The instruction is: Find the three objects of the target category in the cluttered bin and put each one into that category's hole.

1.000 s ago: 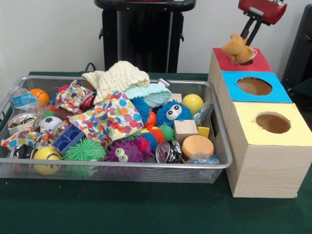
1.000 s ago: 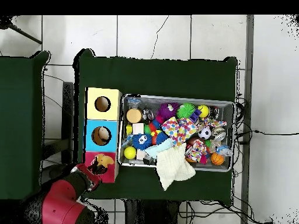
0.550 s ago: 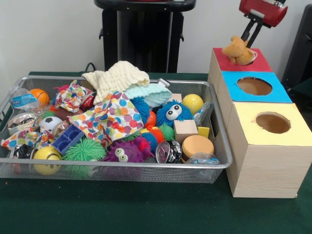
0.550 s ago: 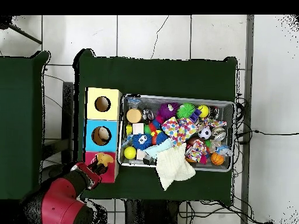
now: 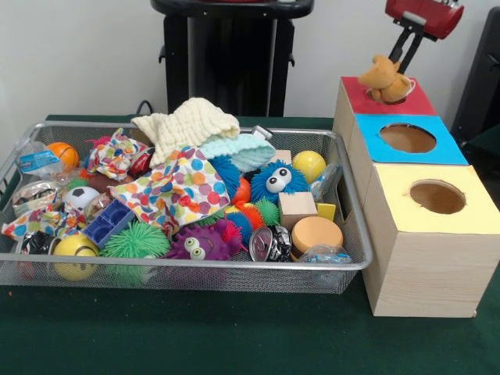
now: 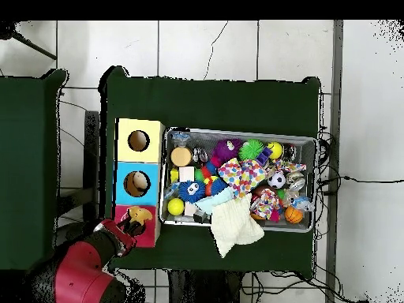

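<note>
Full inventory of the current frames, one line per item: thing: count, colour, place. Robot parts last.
wire bin: 1, silver mesh, on the green table
boxes with holes: 3, in a row beside the bin: red-topped box, blue-topped box, yellow-topped box
plush toy: 1, tan, at the red-topped box's hole
polka-dot cloth: 1, multicolour, bin middle
cream cloth: 1, over the bin's far rim
blue googly-eyed fuzzy toy: 1, bin middle
purple googly-eyed fuzzy toy: 1, bin front
green spiky ball: 1, bin front
yellow balls: 2, far corner nearest the boxes and front corner away from them
wooden cube: 1, near the boxes
orange disc: 1, front corner nearest the boxes
gripper: 1, black jaws on a red arm, at the plush toy
</note>
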You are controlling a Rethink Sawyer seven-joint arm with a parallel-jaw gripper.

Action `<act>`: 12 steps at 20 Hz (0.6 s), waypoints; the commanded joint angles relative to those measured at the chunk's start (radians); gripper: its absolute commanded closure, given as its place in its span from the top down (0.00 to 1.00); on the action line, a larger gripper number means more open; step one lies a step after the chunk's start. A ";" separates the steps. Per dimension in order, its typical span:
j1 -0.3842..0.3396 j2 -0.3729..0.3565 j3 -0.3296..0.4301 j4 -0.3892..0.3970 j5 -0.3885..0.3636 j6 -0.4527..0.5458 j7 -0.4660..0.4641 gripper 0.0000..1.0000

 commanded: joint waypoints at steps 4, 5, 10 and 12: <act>-0.105 -0.137 0.214 0.049 0.014 0.115 0.161 0.00; -0.116 -0.157 0.232 0.060 0.018 0.123 0.155 0.00; -0.173 -0.224 0.322 0.121 0.041 0.078 0.142 0.00; -0.182 -0.235 0.338 0.133 0.034 0.062 0.145 0.00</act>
